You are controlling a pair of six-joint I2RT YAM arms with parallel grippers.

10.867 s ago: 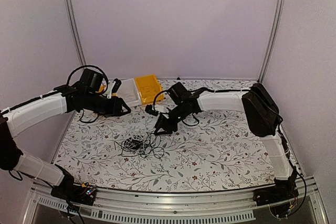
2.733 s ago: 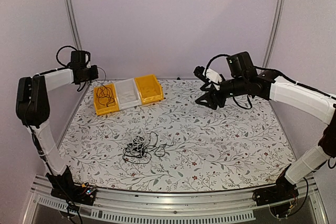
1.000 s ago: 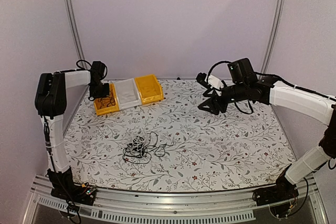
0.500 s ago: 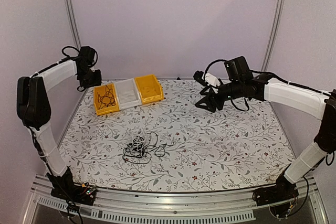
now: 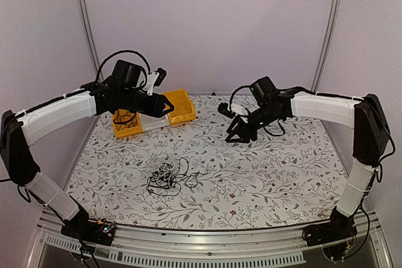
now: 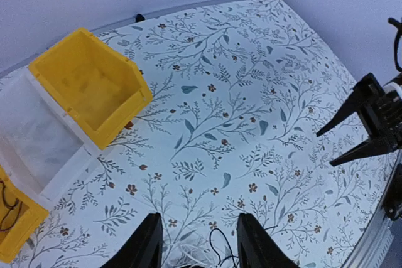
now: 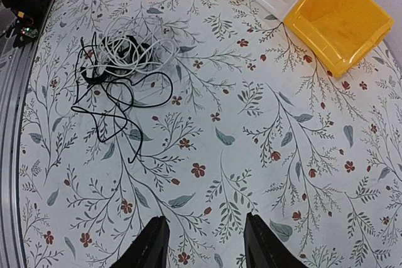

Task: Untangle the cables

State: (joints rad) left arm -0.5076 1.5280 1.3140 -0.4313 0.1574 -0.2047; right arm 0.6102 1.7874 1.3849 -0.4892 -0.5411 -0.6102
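Lying tangled, cables (image 5: 168, 176) sit well inside table (image 5: 282, 177) edges.

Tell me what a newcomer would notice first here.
A knot of cables, black with one white, lies near the front middle of the flowered table. At the far left stands a row of bins, yellow, white, yellow. The left pincer and right pincer hang open above.
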